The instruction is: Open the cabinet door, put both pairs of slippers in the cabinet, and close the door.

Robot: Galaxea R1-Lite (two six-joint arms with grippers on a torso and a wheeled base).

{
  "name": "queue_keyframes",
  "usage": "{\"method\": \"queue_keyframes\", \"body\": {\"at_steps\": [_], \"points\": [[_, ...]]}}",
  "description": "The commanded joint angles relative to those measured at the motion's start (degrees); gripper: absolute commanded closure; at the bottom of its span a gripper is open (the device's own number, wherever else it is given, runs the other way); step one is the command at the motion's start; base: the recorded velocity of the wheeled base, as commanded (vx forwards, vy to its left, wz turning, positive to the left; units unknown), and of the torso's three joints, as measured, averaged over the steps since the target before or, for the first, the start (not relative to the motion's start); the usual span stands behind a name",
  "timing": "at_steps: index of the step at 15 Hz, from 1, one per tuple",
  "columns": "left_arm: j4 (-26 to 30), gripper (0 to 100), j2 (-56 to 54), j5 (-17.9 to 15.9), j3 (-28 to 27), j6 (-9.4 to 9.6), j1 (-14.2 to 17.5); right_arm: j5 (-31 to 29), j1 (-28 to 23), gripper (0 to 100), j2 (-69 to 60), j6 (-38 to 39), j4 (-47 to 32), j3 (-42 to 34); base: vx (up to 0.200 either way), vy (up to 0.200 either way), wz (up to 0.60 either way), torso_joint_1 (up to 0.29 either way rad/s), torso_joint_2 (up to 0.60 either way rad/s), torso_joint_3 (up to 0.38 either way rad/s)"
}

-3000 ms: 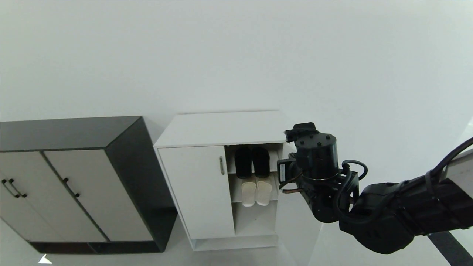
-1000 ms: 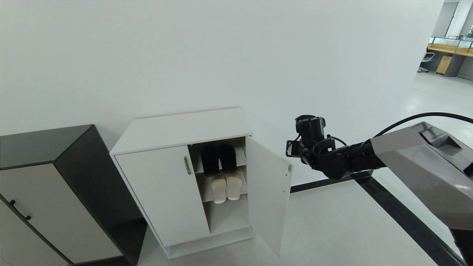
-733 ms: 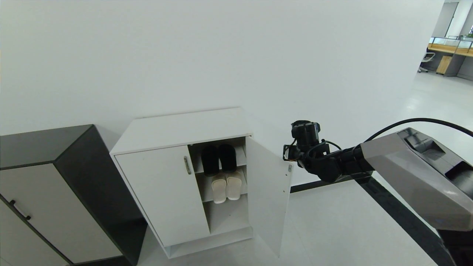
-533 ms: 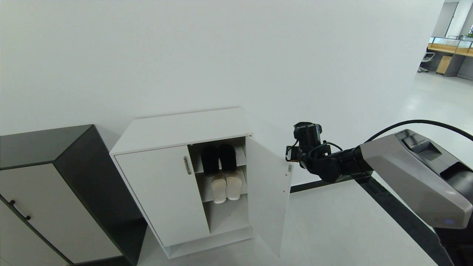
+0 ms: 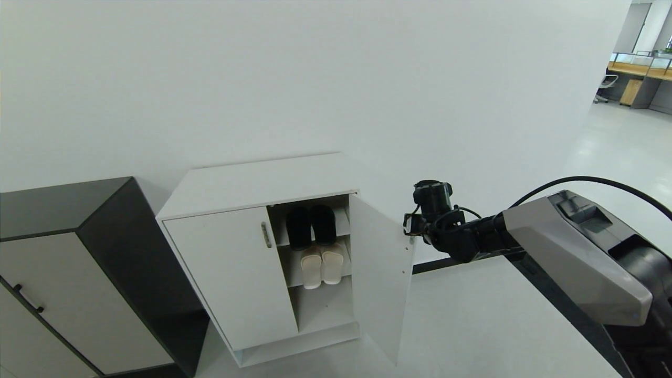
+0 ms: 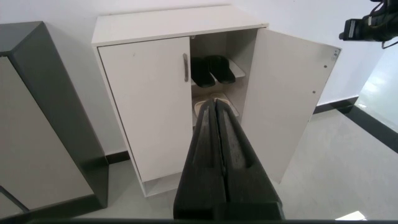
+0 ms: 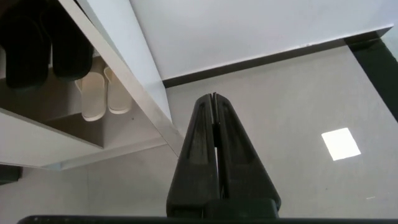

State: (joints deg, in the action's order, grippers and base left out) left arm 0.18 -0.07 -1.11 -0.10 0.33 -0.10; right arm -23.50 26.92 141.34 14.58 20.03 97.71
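Both pairs of slippers already lie inside the cabinet (image 5: 252, 181): the black pair (image 5: 311, 226) on the top shelf and the white pair (image 5: 321, 266) on the shelf below, each lying front to back. I judge that only closing the door (image 5: 380, 273) is left.

The door hangs from the cabinet's right side. It stands swung out toward the robot, long axis upright, with its outer face turned to the robot's right. The right tool (image 5: 411, 229) is just beside the top of the door's free edge, on that outer side, with its fingers pressed together and holding nothing. I cannot tell whether it touches the door.

The left tool (image 6: 216, 106) is also closed and empty, and faces the cabinet front from farther back.

The right arm is therefore the nearer one. The door needs a push to the robot's left to swing it in toward the shelves.
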Motion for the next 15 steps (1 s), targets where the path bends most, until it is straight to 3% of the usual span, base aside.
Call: {"method": "queue_keyframes", "body": {"at_steps": [1,11,15], "points": [[-0.01,100,0.07,-0.03,0.01,0.02,0.01,-0.05,0.07,100,0.34,0.1,0.01,-0.06,0.0,0.0,0.0,0.0,0.0,0.0],[-0.01,100,0.07,-0.03,0.01,0.02,0.01,-0.05,2.17,100,-0.62,2.56,-4.21,-1.12,0.0,0.0,0.0,0.0,0.0,0.0],[-0.01,100,0.07,-0.03,0.01,0.02,0.01,-0.05,7.8,100,-4.93,3.88,-3.77,-7.44,0.0,0.0,0.0,0.0,0.0,0.0]]}}
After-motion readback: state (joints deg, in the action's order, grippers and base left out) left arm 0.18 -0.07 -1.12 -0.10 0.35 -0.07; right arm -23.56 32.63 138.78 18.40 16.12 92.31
